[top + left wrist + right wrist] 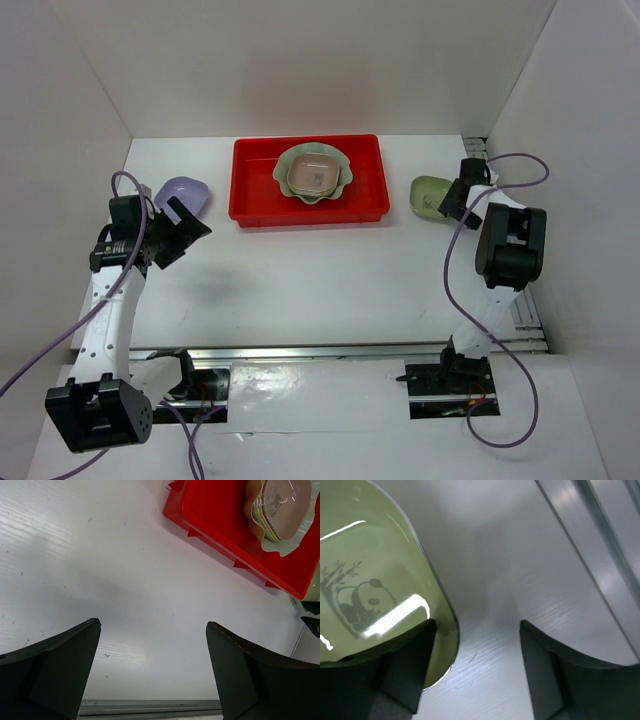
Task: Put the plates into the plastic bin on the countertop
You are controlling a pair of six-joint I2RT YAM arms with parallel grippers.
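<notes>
My right gripper sits spread wide at the green dish (panda print), whose rim lies between the fingers, on the table right of the red bin. My left gripper, also spread, hovers beside the lavender dish.

Red bin holds stacked plates (lavender dish, green dish outside).

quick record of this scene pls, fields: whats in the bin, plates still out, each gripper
in red bin: pale green scallop-edged dish holding stacked small dishes, tan-pink dish on top
still on countertop: lavender dish left of bin; green panda dish right of bin
left gripper: open, above bare countertop
right gripper: open, at green panda dish's rim
</notes>
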